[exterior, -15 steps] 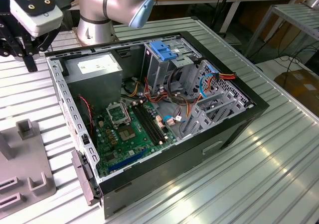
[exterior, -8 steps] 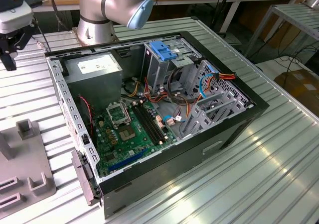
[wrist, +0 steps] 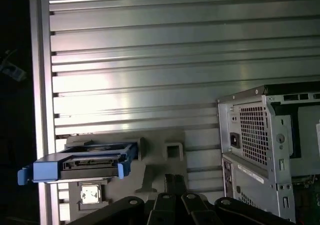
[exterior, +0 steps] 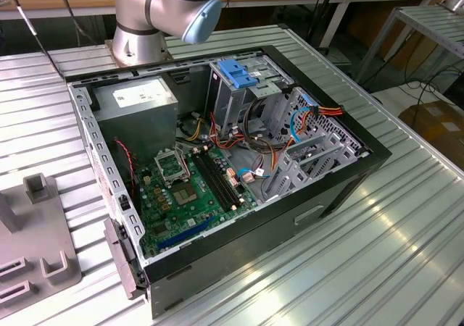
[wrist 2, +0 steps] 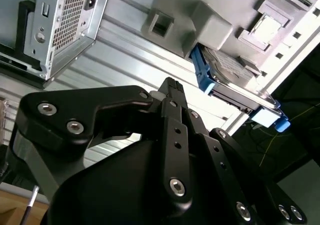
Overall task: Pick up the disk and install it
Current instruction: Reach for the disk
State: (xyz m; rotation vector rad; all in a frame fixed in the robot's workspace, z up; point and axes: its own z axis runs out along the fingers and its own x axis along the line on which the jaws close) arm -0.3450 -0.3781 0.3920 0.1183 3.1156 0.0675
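Exterior view, clock positions taken from the case's centre.
- Table (exterior: pixel 406 253): ribbed metal, under everything.
- Case (exterior: pixel 319 195): black tower on its side, open.
- Power supply (exterior: pixel 138 101): grey box, 11 o'clock.
- Motherboard (exterior: pixel 188 188): green, 7 o'clock.
- Drive cage (exterior: pixel 250 101): 12 o'clock, with blue latch (exterior: pixel 239 72) on top.
- Cables (exterior: pixel 326 112): red-orange, 2 o'clock.
- Fixture (exterior: pixel 36 246): grey, 8 o'clock, outside the case.

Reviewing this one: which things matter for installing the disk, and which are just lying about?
Part of the job:
- disk, resting on its grey holder
- gripper
- open computer case with its drive cage

Lying about:
- power supply
- motherboard
- cardboard box beyond the table
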